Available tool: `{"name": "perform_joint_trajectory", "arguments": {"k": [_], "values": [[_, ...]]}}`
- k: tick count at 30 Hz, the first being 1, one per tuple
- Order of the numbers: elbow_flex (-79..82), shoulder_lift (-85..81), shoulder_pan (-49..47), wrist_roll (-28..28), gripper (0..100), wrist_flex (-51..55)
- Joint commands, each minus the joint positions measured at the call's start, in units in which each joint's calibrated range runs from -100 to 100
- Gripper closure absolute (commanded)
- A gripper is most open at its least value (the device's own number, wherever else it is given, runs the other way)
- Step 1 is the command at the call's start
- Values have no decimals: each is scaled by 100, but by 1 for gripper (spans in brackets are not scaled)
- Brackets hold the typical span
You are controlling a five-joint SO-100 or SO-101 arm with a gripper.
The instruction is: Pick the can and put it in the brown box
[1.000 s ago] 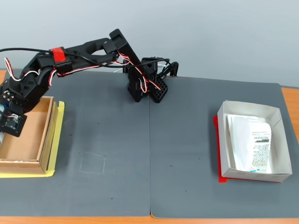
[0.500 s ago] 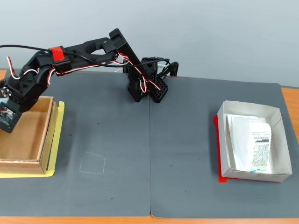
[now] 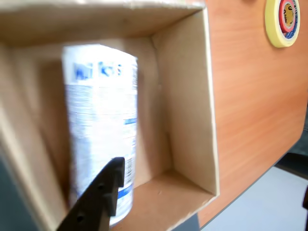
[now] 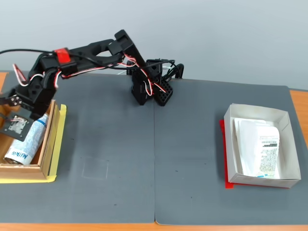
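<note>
Gripper [image 4: 10, 120] hangs over the left part of the brown box [image 4: 48, 139] at the far-left edge of the fixed view, its jaws spread and holding nothing. 2 black fingers show in the wrist view, one just at the right edge and one rising from the bottom edge in front of the can [image 3: 101, 130] (the picture is blurred there, so whether it touches the can cannot be told).

That can lies on its side on the floor of the brown box. In the fixed view it [image 4: 26, 139] lies along the box's right wall, its silver end toward the near wall and its blue lettering readable by that end. In the wrist view it fills most of the box's length, with bare cardboard floor to its right.

Under the box a strip of yellow tape [image 4: 29, 179] shows along its near and right sides. The black arm [image 4: 91, 53] reaches left from its base [image 4: 149, 89] at the far edge of the dark grey mat [image 4: 159, 159]. Well apart, on the right of the mat, a white paper box [image 4: 231, 159] holds printed receipts [image 4: 267, 151] and sits on a red sheet [image 4: 224, 154]. In the wrist view a roll of yellow tape [image 3: 275, 24] lies on the orange-brown tabletop [image 3: 250, 120] outside the box.
</note>
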Motion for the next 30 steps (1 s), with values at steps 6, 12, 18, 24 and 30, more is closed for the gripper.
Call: {"name": "perform_joint_trajectory", "arguments": {"k": [6,12,18,24,30], "values": [[1163,-1787,-552,-250,60,432],[2611,-3100,-974,-250,60,363],[4040,-4422,-1559,-250,74,380],[5000,-5540,-2363,-568,84,415],[5778,-6582,-3314,-1100,89,397]]}}
